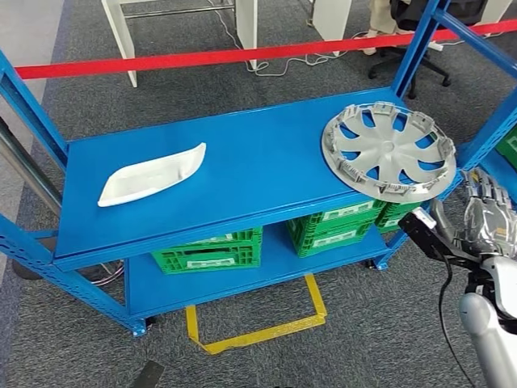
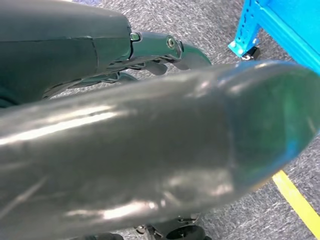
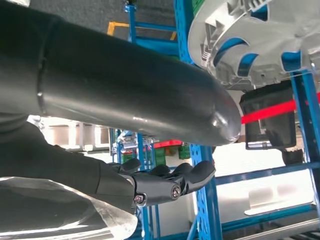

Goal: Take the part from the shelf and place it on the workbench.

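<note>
A silver hubcap (image 1: 388, 149) lies flat at the right end of the blue shelf's top board (image 1: 256, 153), its rim reaching past the front edge. A long white plastic part (image 1: 153, 174) lies at the left end. My right hand (image 1: 485, 217) hangs just below and to the right of the hubcap's rim, fingers apart and holding nothing. In the right wrist view its thumb (image 3: 132, 95) and dark fingers (image 3: 170, 182) point out under the hubcap (image 3: 264, 30) without touching it. My left hand (image 2: 151, 150) hangs over the carpet, holding nothing.
Green crates (image 1: 207, 250) (image 1: 342, 222) stand on the lower board. Blue uprights (image 1: 421, 44) frame the shelf's right end. A red barrier tape (image 1: 213, 56) runs behind, with an office chair (image 1: 414, 56) beyond. Yellow floor marking (image 1: 262, 331) lies in front of the shelf.
</note>
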Controlling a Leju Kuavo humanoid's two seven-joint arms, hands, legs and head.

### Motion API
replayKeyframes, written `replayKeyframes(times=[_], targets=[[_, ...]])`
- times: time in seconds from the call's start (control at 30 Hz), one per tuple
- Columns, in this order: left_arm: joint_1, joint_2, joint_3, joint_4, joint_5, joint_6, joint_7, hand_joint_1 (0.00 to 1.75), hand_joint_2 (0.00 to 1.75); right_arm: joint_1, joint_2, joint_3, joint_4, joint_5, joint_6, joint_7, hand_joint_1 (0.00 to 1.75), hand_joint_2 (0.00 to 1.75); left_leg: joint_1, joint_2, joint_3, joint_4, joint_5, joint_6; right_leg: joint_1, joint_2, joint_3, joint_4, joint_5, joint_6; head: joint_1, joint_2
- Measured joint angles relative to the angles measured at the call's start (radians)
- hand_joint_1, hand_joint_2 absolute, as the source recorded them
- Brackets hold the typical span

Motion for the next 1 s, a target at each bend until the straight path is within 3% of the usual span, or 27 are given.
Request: replayKeyframes(times=[0.07,0.1,0.2,0.27,0.3,0.37,0.4,0.43,0.47,0.53,0.57,0.6,0.67,0.77,0.83,0.9,0.93,0.97,1.0], targets=[[0.000,0.000,-0.002,0.000,0.000,-0.001,-0.002,0.00,0.00,0.003,-0.003,-0.008,-0.007,0.000,0.000,-0.001,0.00,0.00,-0.003,0.000,0.009,0.002,-0.009,-0.008,0.003,-0.006,0.068,-0.132,0.050,-0.005,0.000,0.000],[-0.001,0.000,-0.002,0.000,-0.001,-0.001,-0.003,0.00,0.00,0.005,-0.004,-0.011,-0.010,-0.001,0.000,-0.001,0.00,0.00,-0.004,0.000,0.011,0.002,-0.013,-0.013,0.005,-0.008,0.091,-0.171,0.056,-0.009,-0.001,0.000],[0.000,0.001,-0.004,0.000,-0.001,-0.001,-0.003,0.00,0.00,0.016,-0.005,-0.019,-0.017,-0.001,-0.001,-0.002,0.00,0.00,-0.005,0.001,0.015,0.001,-0.019,-0.027,0.008,-0.006,0.107,-0.190,0.046,-0.022,-0.002,0.000],[-0.001,0.002,-0.005,0.000,-0.001,-0.001,-0.004,0.00,0.00,0.020,-0.005,-0.021,-0.022,-0.001,-0.001,-0.003,0.00,0.00,-0.004,0.002,0.005,0.032,-0.037,-0.040,0.004,-0.004,0.116,-0.193,0.042,-0.035,-0.004,0.000],[-0.002,0.002,-0.006,0.000,-0.001,-0.001,-0.004,0.00,0.00,0.021,-0.005,-0.022,-0.025,-0.001,0.000,-0.004,0.00,0.00,-0.003,0.002,-0.016,0.076,-0.056,-0.045,0.002,-0.004,0.123,-0.195,0.038,-0.040,-0.006,0.000],[0.000,0.002,-0.006,0.000,-0.001,0.000,-0.004,0.00,0.00,0.026,-0.005,-0.022,-0.027,0.000,0.001,-0.006,0.00,0.00,0.000,0.002,-0.086,0.207,-0.101,-0.052,0.003,-0.003,0.136,-0.195,0.026,-0.048,-0.008,0.000],[0.002,0.002,-0.007,0.000,-0.001,0.000,-0.004,0.00,0.00,0.031,-0.005,-0.021,-0.027,0.001,0.002,-0.006,0.00,0.00,0.000,0.002,-0.120,0.261,-0.110,-0.052,0.004,-0.002,0.144,-0.195,0.019,-0.049,-0.007,0.000],[0.004,0.002,-0.007,0.000,-0.001,0.001,-0.004,0.00,0.00,0.035,-0.005,-0.021,-0.027,0.001,0.003,-0.006,0.00,0.00,0.000,0.002,-0.142,0.285,-0.100,-0.051,0.005,-0.001,0.154,-0.195,0.012,-0.049,-0.007,0.000],[0.006,0.002,-0.007,0.000,-0.001,0.002,-0.004,0.00,0.00,0.039,-0.005,-0.021,-0.028,0.001,0.004,-0.006,0.00,0.00,0.000,0.002,-0.147,0.273,-0.070,-0.048,0.005,0.002,0.165,-0.195,0.005,-0.049,-0.008,0.000],[0.007,0.002,-0.007,0.000,-0.002,0.006,-0.002,0.00,0.00,0.042,-0.005,-0.021,-0.031,0.002,0.005,-0.006,0.00,0.00,-0.003,-0.001,-0.118,0.162,0.025,-0.035,0.006,0.005,0.188,-0.195,-0.012,-0.045,-0.007,0.000],[0.007,0.003,-0.007,0.000,-0.002,0.009,-0.001,0.00,0.00,0.043,-0.005,-0.021,-0.033,0.002,0.005,-0.006,0.00,0.00,-0.006,-0.002,-0.100,0.108,0.059,-0.028,0.008,0.007,0.197,-0.195,-0.020,-0.041,-0.007,0.000],[0.007,0.003,-0.007,0.000,-0.002,0.011,-0.001,0.00,0.00,0.045,-0.005,-0.021,-0.035,0.002,0.006,-0.006,0.00,0.00,-0.008,-0.004,-0.086,0.068,0.074,-0.021,0.008,0.008,0.201,-0.196,-0.026,-0.036,-0.007,0.000],[0.006,0.004,-0.007,0.000,-0.002,0.013,0.000,0.00,0.00,0.049,-0.005,-0.021,-0.038,0.003,0.007,-0.007,0.00,0.00,-0.013,-0.004,-0.075,0.042,0.061,-0.012,0.008,0.009,0.201,-0.198,-0.033,-0.023,-0.007,0.000],[0.005,0.003,-0.007,0.000,-0.002,0.014,0.000,0.00,0.00,0.052,-0.006,-0.024,-0.044,0.003,0.006,-0.008,0.00,0.00,-0.007,-0.004,-0.055,0.010,0.046,-0.003,0.006,0.006,0.191,-0.185,-0.051,-0.010,-0.005,0.000],[0.004,0.001,-0.007,0.000,-0.002,0.014,-0.001,0.00,0.00,0.050,-0.006,-0.026,-0.046,0.003,0.006,-0.008,0.00,0.00,-0.003,-0.004,-0.040,-0.002,0.040,0.003,0.005,0.004,0.136,-0.092,-0.088,-0.004,-0.002,0.000],[0.004,0.000,-0.008,0.000,-0.003,0.014,-0.001,0.00,0.00,0.055,-0.006,-0.027,-0.046,0.004,0.007,-0.008,0.00,0.00,-0.003,-0.004,-0.031,-0.002,0.030,0.007,0.004,0.004,0.050,0.036,-0.119,0.002,-0.002,0.000],[0.005,0.000,-0.008,0.000,-0.003,0.014,0.000,0.00,0.00,0.059,-0.006,-0.026,-0.046,0.004,0.007,-0.008,0.00,0.00,-0.003,-0.004,-0.024,-0.002,0.024,0.007,0.003,0.004,0.020,0.068,-0.112,0.005,-0.002,0.000],[0.006,0.000,-0.008,0.000,-0.004,0.015,0.000,0.00,0.00,0.061,-0.006,-0.026,-0.046,0.005,0.008,-0.007,0.00,0.00,-0.003,-0.004,-0.015,-0.002,0.017,0.006,0.002,0.003,0.007,0.063,-0.084,0.007,-0.002,0.000],[0.007,0.000,-0.008,0.000,-0.004,0.017,0.001,0.00,0.00,0.062,-0.006,-0.027,-0.046,0.007,0.009,-0.007,0.00,0.00,-0.002,-0.004,-0.004,-0.001,0.009,0.003,0.001,0.002,0.013,0.022,-0.038,0.009,-0.002,0.000]])
